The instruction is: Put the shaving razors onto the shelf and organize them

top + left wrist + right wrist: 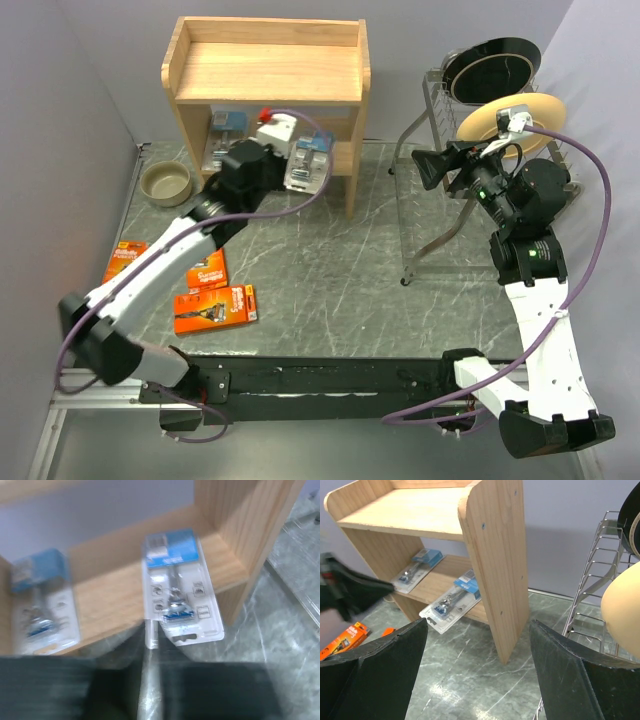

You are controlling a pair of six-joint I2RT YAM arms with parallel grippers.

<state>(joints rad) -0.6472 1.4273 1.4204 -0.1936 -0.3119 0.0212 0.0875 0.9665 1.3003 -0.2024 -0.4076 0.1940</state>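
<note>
- Two clear razor packs (42, 605) laid flat on lower board (110, 590) of shelf (270, 60), side by side, so fronts can be seen.
- Outer pack (180, 595) set poking over front edge. Push further in likely needed.
- Left gripper (147, 680) placed just in front of that pack. View blurry, so pinched or let go cannot be told.
- Three orange packs (215, 305) seen on table (330, 260) near left arm, not yet put away.
- Right gripper (478, 630) spread wide, nothing held, raised beside wire rack (430, 200), out of way.
</note>
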